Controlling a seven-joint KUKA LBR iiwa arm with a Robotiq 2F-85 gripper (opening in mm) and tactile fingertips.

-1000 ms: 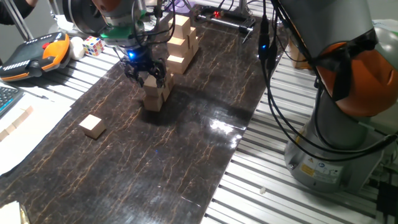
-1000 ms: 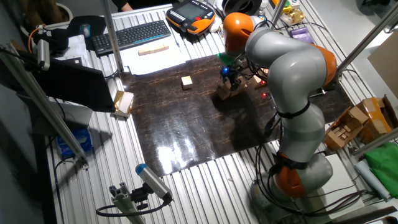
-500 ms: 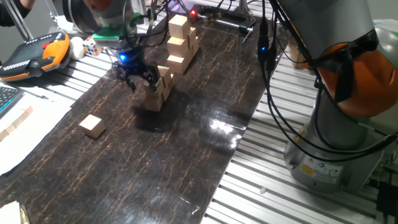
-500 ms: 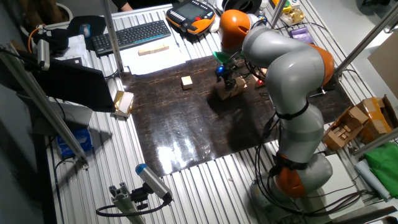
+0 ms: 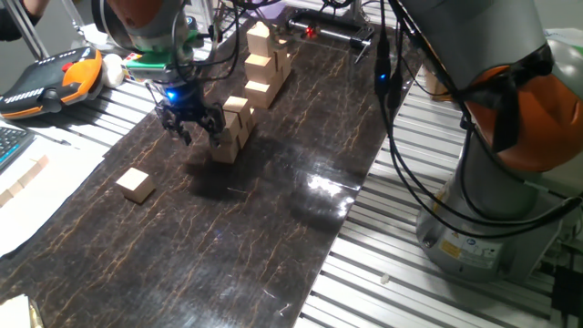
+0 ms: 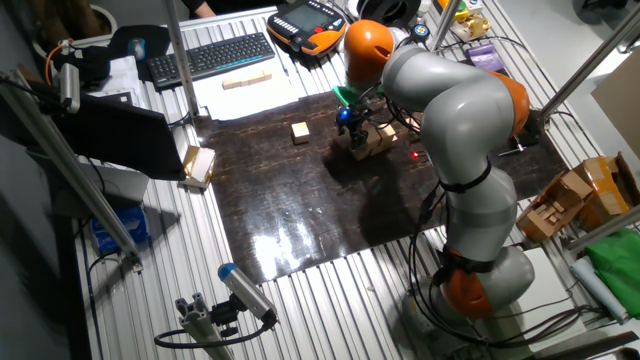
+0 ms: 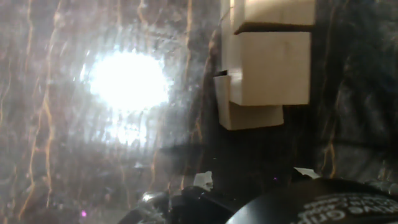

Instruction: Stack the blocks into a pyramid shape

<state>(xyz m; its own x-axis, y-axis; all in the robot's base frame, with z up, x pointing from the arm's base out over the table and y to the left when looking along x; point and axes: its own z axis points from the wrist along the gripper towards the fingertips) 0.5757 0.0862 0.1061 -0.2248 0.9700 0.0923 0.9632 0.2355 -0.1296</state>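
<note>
**Gripper empty beside the stepped pile**

The gripper (image 5: 190, 127) hangs just above the dark mat (image 5: 255, 210), its fingers spread with nothing between them. It sits just beside the pyramid shape (image 5: 232, 128), on the side facing the loose block, and does not touch it. In the other fixed view the gripper (image 6: 347, 127) shows as a dark cluster with a blue light, next to the same pile (image 6: 373, 139).

The hand view looks down on the pile (image 7: 264, 62): pale tan cubes stepped one over another, offset toward the upper right of that picture, with a bright glare patch on the mat (image 7: 74, 162) to their left.

One loose block (image 5: 136, 185) lies alone on the mat, well apart from the pile, toward the near-left corner; it also shows in the other fixed view (image 6: 299, 131).

Behind the pile stands a taller tower of wooden cubes (image 5: 262, 64). Off the mat, on the slatted table (image 5: 437, 292), lie an orange-and-black teach pendant (image 5: 53, 80) and a small multicoloured puzzle cube (image 5: 137, 66).
</note>
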